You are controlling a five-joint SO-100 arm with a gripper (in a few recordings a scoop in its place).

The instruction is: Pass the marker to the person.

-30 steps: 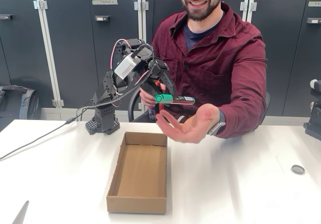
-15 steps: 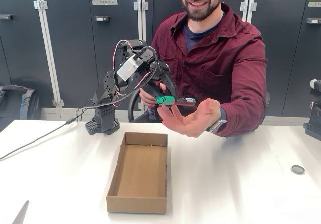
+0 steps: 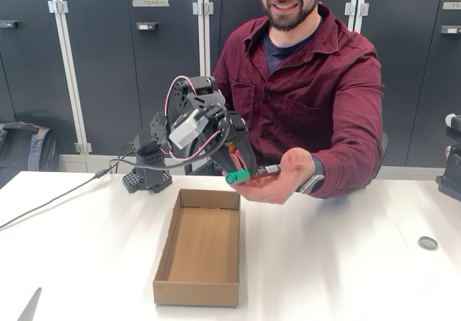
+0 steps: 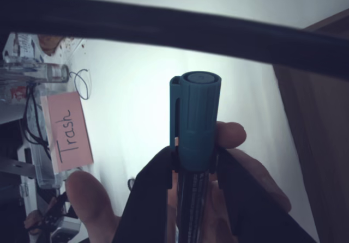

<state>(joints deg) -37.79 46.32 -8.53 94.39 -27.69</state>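
The gripper is closed on the marker, which is held roughly level just above the far edge of the cardboard box. In the wrist view, the two dark fingers are seen pressed against the marker from either side, just below its green cap, with the cap end pointing up the picture and the dark barrel running down between them. The marker's barrel end is laid against the palm of the person's hand, which is cupped open beneath it and beside the gripper; in the wrist view, that hand is seen directly behind the fingers and marker, with a thumb at lower left. The person is seated behind the white table, the arm stretched forward. The robot's base is set on the table to the left of the box, with a cable trailing off leftward. A pink label reading "Trash" is visible at the left of the wrist view.
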